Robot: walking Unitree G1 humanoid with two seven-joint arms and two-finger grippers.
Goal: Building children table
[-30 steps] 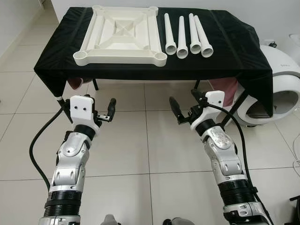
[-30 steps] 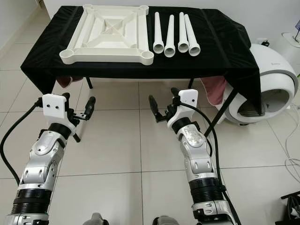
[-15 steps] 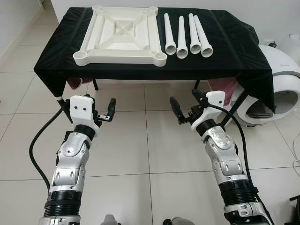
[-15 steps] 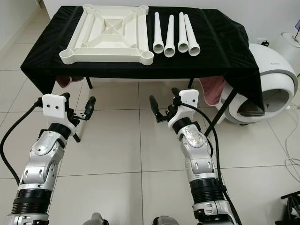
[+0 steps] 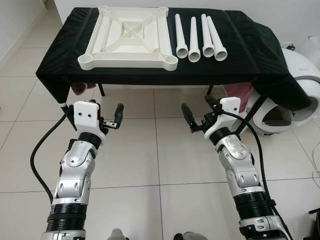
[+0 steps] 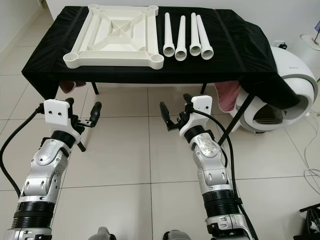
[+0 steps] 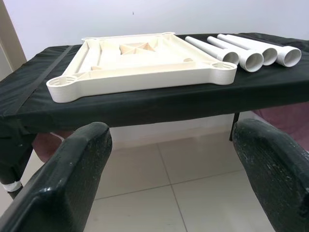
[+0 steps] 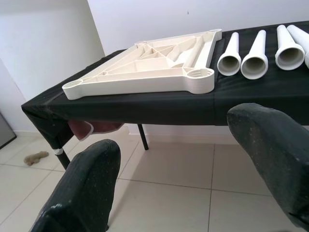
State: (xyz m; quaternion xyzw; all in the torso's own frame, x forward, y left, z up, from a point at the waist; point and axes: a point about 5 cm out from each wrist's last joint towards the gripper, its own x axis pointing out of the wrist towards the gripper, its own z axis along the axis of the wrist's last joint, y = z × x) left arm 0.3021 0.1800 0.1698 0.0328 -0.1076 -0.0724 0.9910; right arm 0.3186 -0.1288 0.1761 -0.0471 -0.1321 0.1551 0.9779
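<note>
The fingers (image 7: 72, 183) of the left gripper (image 5: 111, 119) are spread wide with nothing between them, and the fingers (image 8: 270, 145) of the right gripper (image 5: 197, 115) are released in the same way and hold nothing. Both grippers are kept low, over the tiled floor (image 5: 150, 155) and in front of the work table (image 5: 260, 55), probably so that a reach can be started from either side. On the black cloth of this table the white tabletop (image 5: 129, 37) is laid upside down, with its ribs and four corner sockets turned up, which seems to be done so that the legs can be pushed in from above. The four white legs (image 5: 200, 39) are laid side by side just beside it, wide ends toward the robot. A white domed appliance (image 5: 295, 100) is seen on the floor at the right.
</note>
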